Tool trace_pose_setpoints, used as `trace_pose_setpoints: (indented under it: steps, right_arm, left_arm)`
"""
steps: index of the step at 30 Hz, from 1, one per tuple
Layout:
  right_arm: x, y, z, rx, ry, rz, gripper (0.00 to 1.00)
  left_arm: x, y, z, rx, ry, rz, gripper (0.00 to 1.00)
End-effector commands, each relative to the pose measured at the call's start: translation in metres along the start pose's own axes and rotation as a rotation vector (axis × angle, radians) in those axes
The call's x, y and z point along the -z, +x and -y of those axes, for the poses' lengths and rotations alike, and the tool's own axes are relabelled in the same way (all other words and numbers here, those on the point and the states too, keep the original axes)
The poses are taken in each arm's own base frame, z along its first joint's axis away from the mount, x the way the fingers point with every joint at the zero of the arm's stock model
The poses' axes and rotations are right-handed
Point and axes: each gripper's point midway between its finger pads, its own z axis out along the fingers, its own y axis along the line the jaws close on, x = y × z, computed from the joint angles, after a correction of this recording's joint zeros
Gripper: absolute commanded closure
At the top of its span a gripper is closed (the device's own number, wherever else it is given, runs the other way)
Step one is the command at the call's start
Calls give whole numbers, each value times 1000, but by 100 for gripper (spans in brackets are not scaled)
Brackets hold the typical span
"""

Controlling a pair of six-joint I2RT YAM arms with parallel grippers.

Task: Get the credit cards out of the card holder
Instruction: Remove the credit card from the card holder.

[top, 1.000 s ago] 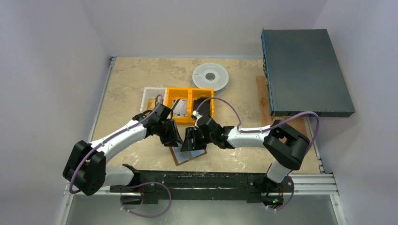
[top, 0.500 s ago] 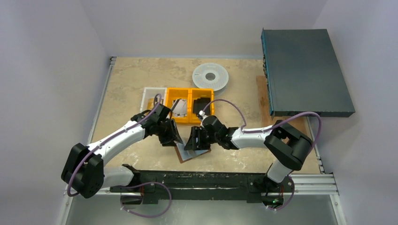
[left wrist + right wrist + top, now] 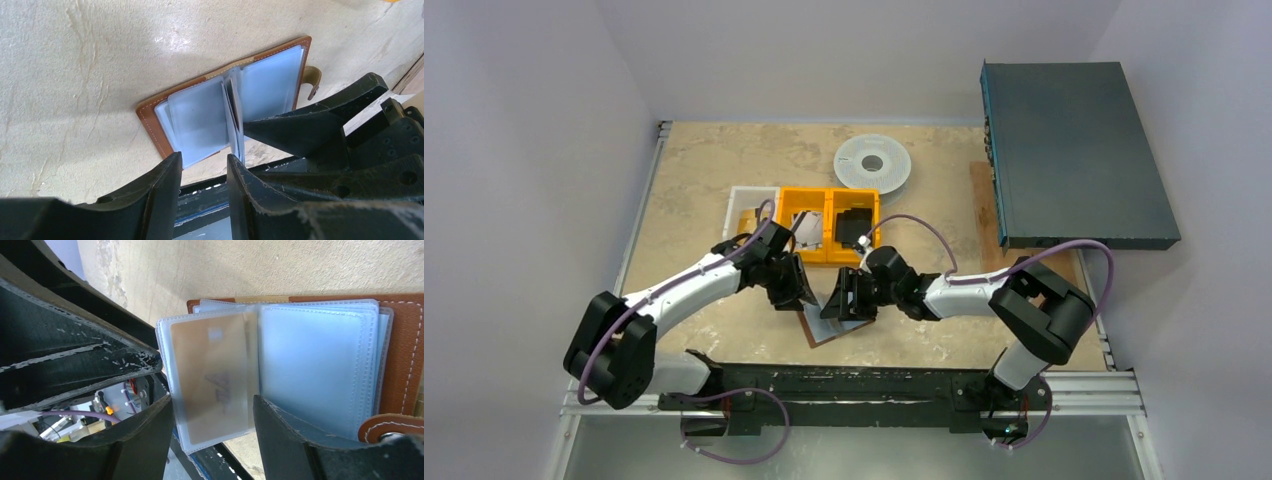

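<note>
The card holder (image 3: 820,331) lies open on the table near its front edge, brown leather (image 3: 150,125) around pale blue sleeves. One sleeve page stands lifted, and a tan credit card (image 3: 210,372) with a dark marking shows through it. My right gripper (image 3: 212,412) is open, its fingers straddling that page. In the left wrist view one right finger (image 3: 305,132) touches the upright pages. My left gripper (image 3: 204,167) hovers open at the holder's near edge with nothing between its fingers. From above, the left gripper (image 3: 801,297) and right gripper (image 3: 837,300) face each other over the holder.
Two joined orange bins (image 3: 827,215) sit behind the grippers, the right one holding a black item (image 3: 854,225). A white tray (image 3: 742,200) stands at their left. A white spool (image 3: 872,162) lies farther back, a dark box (image 3: 1074,150) at the right, a black rail (image 3: 844,380) in front.
The right gripper has shifted slightly right and away from the table's front edge, and the left gripper has hardly moved. The card holder has turned slightly.
</note>
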Motion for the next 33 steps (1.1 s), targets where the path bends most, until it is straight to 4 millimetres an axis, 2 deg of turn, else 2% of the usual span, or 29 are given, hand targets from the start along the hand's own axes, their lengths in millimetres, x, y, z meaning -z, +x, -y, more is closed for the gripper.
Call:
trace_pose_setpoints:
  steps: [1, 9, 15, 24, 33]
  right_arm:
    - [8, -8, -16, 4, -70, 30, 41]
    - [16, -10, -11, -37, -94, 42, 40]
    - [18, -11, -10, -50, -110, 47, 35]
    - [26, -16, 1, -77, -79, 78, 36]
    - [32, -22, 4, -70, -59, 101, 37]
  left_arm:
    - [-4, -4, 15, -40, 44, -3, 63]
    - [-17, -6, 15, -28, 9, -18, 65]
    - [-20, -9, 19, -32, 4, -15, 66]
    - [-24, -10, 24, -43, -2, -22, 66]
    - [-31, -6, 16, -32, -20, -36, 68]
